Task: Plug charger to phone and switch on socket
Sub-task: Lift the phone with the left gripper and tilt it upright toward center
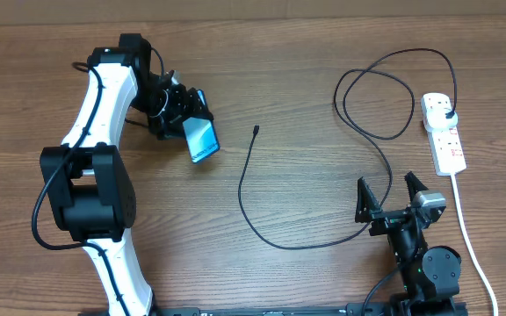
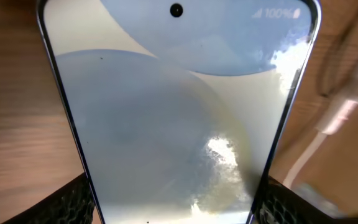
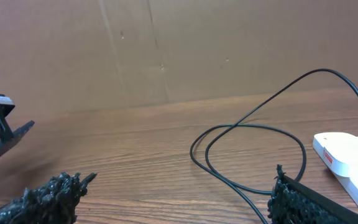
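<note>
My left gripper (image 1: pixel 187 118) is shut on the phone (image 1: pixel 202 140) and holds it tilted above the table at the upper left; its light-blue screen (image 2: pixel 179 112) fills the left wrist view between the two fingers. The charger cable (image 1: pixel 262 230) runs from its small connector tip (image 1: pixel 256 130) in a curve, loops at the upper right, and ends at the black plug (image 1: pixel 447 115) seated in the white socket strip (image 1: pixel 444 133). The cable loop (image 3: pixel 247 155) and the strip (image 3: pixel 350 162) show in the right wrist view. My right gripper (image 1: pixel 390 191) is open and empty at the lower right.
The strip's thick white cord (image 1: pixel 469 237) runs down the right side past my right arm. The left arm's white links (image 1: pixel 104 105) lie along the left side of the wooden table (image 1: pixel 297 79).
</note>
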Robot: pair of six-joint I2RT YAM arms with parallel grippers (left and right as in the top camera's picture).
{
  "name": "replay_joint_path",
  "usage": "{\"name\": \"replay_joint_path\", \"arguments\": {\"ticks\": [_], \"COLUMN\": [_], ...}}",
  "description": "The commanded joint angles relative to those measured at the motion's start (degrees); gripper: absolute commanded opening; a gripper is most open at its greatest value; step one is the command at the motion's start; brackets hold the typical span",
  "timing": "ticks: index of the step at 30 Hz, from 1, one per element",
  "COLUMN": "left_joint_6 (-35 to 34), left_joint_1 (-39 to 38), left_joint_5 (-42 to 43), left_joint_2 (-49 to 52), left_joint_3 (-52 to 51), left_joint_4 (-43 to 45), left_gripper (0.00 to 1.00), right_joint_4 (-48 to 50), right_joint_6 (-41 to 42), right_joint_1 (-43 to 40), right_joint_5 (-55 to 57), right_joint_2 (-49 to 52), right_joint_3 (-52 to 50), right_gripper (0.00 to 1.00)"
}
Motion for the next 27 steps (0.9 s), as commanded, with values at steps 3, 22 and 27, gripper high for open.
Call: {"name": "replay_joint_path", "arguments": {"ticks": [3, 22, 27], "left_joint_6": [-3.13, -7.67, -17.88], "left_joint_1": [0.26, 0.26, 0.26], "left_joint_5": [8.79, 12.15, 16.35], "left_joint_2": [-0.33, -0.33, -0.33], "left_joint_3": [1.68, 1.68, 1.68], "left_joint_4": [-0.44, -3.63, -3.85], "left_gripper": [0.66, 0.55, 0.53], "right_joint_4": [0.35, 0.33, 0.33], "right_joint_6": [0.15, 0.15, 0.15], "right_joint_1": [0.11, 0.11, 0.11], "right_joint_5": [0.28, 0.28, 0.28], "right_joint_2": [-0.52, -0.5, -0.5], "right_joint_3": [-0.61, -0.61, -0.61], "right_gripper": [1.0, 1.0, 1.0]}}
